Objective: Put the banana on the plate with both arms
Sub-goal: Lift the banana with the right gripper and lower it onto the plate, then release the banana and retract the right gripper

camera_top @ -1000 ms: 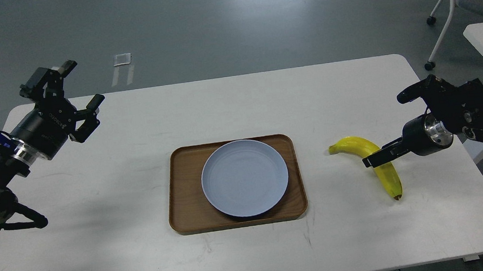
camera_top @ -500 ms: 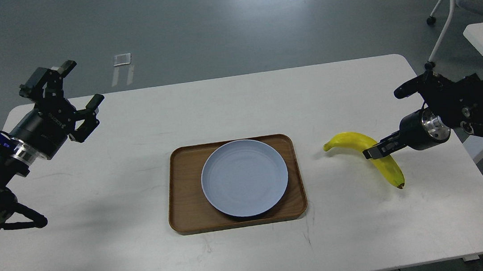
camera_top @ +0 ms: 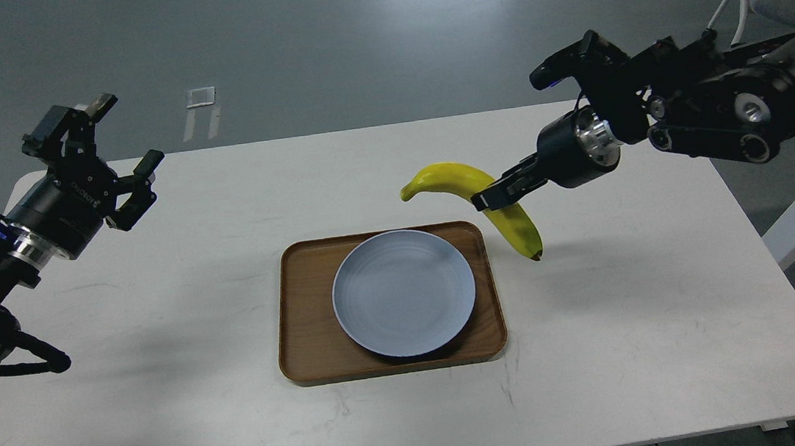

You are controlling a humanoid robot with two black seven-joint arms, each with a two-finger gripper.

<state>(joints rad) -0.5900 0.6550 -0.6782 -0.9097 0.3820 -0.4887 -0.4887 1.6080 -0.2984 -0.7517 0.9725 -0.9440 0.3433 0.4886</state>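
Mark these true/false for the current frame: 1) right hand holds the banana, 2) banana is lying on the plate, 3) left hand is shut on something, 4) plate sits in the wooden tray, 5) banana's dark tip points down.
1) The right hand holds the banana: true.
2) The banana is lying on the plate: false. It hangs in the air beside the tray's far right corner, and the plate is bare.
3) The left hand is shut on something: false. It is open and holds nothing, out over the table's left end.
4) The plate sits in the wooden tray: true.
5) The banana's dark tip points down: true.
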